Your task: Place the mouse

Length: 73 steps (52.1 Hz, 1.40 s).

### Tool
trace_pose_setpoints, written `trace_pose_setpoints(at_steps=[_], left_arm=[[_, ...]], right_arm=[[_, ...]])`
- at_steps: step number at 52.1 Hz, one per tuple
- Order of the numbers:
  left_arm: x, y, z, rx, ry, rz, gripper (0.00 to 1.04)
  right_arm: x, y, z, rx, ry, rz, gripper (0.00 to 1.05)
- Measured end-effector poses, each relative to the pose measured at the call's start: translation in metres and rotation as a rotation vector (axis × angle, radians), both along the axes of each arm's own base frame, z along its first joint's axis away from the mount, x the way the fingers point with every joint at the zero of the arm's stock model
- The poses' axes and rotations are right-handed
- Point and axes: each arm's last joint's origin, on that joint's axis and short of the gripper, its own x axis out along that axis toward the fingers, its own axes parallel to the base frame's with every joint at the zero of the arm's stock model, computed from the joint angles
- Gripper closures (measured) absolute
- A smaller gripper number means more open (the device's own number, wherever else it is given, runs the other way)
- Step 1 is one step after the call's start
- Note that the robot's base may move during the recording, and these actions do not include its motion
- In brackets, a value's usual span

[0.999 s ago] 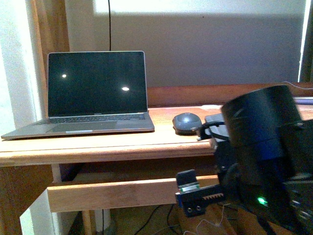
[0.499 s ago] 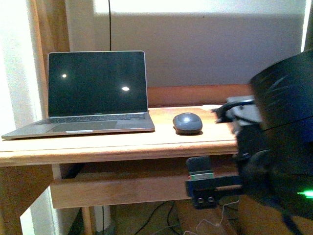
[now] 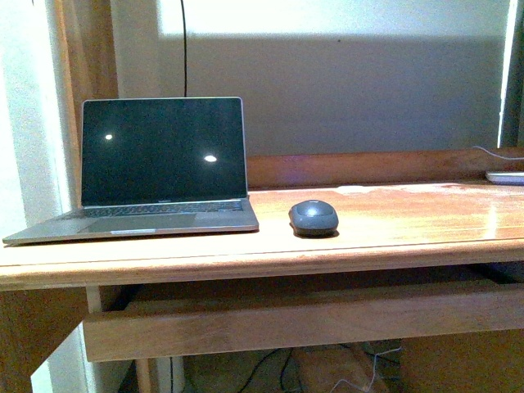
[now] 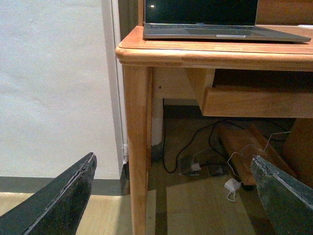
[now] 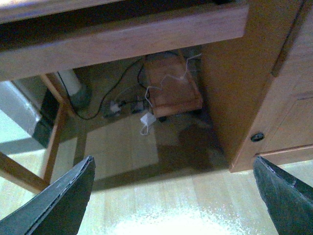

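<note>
The dark grey oval mouse (image 3: 313, 218) lies on the wooden desk (image 3: 393, 237), just right of the open laptop (image 3: 155, 168). No arm shows in the front view. My left gripper (image 4: 178, 196) is open and empty, low beside the desk's left leg (image 4: 137, 147), facing under the desk. My right gripper (image 5: 173, 198) is open and empty, low over the floor, facing under the desk. The mouse shows in neither wrist view.
A flat white device with a cable (image 3: 503, 175) lies at the desk's far right. The laptop's front edge (image 4: 225, 33) shows in the left wrist view. Cables and adapters (image 5: 144, 120) lie on the floor by a wooden box (image 5: 171, 88). A cabinet (image 5: 274, 98) stands at the right.
My right arm, which filled the right of the front view beside the mouse, has pulled back and down out of that view. The mouse stays on the desk.
</note>
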Motion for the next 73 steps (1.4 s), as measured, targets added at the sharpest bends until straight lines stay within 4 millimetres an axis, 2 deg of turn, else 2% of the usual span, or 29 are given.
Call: trace_pose_setpoints(at_steps=[5,10,18,22,26,38,46,50,54,59,69,73], left_arm=[[0.0,0.0,0.0,0.0,0.0,0.001,0.08],[0.0,0.0,0.0,0.0,0.0,0.0,0.08],[0.0,0.0,0.0,0.0,0.0,0.0,0.08],[0.0,0.0,0.0,0.0,0.0,0.0,0.08],[0.0,0.0,0.0,0.0,0.0,0.0,0.08],[0.0,0.0,0.0,0.0,0.0,0.0,0.08],[0.0,0.0,0.0,0.0,0.0,0.0,0.08],[0.0,0.0,0.0,0.0,0.0,0.0,0.08],[0.0,0.0,0.0,0.0,0.0,0.0,0.08],[0.0,0.0,0.0,0.0,0.0,0.0,0.08],[0.0,0.0,0.0,0.0,0.0,0.0,0.08],[0.0,0.0,0.0,0.0,0.0,0.0,0.08]], right_arm=[[-0.02,-0.008,0.0,0.038,-0.056,-0.027,0.07],[-0.024,-0.01,0.0,0.063,-0.099,-0.049,0.07],[-0.024,-0.011,-0.021,0.038,-0.09,-0.097,0.08],[-0.023,-0.014,-0.028,0.047,-0.205,0.015,0.18],[-0.024,-0.024,-0.039,-0.034,-0.307,0.061,0.35],[-0.025,-0.037,-0.042,-0.114,-0.323,0.076,0.72],[-0.025,-0.044,-0.043,-0.133,-0.322,0.071,1.03],[-0.025,-0.049,-0.043,-0.131,-0.323,0.105,1.02],[-0.025,-0.056,-0.043,-0.139,-0.323,0.065,1.02],[-0.025,-0.056,-0.043,-0.139,-0.323,0.064,1.02],[-0.025,-0.056,-0.043,-0.14,-0.323,0.064,0.72],[-0.025,-0.056,-0.043,-0.141,-0.323,0.064,0.55]])
